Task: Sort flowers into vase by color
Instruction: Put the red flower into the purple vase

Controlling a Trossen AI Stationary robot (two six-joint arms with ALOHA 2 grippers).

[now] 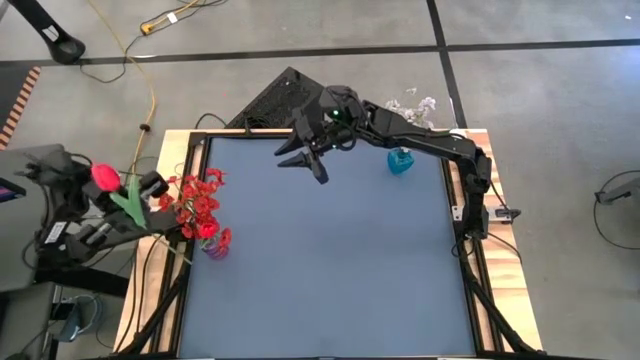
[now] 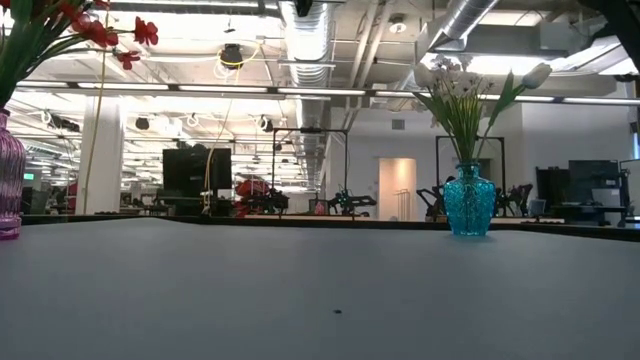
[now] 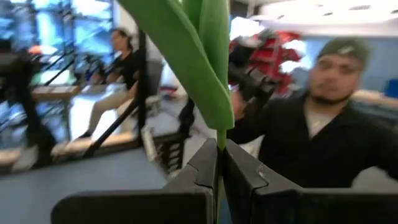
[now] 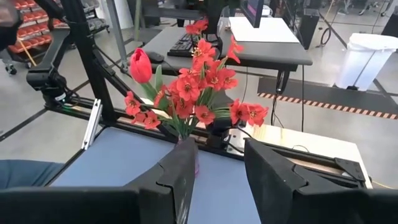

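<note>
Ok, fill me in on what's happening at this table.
The robot is sorting flowers by color. The left gripper, off the table's left edge, is shut on a red tulip beside the purple vase of red blossoms. The right gripper hovers open and empty over the far side, near the blue vase of white flowers.

Red tulip (image 1: 104,177) on green stem, red blossoms (image 1: 198,205), teal vase (image 1: 400,161), white flowers (image 1: 413,108).

No words, labels, brands or numbers can be read anywhere in these views (the far signs and screens in the room behind the table are too small to make out).
</note>
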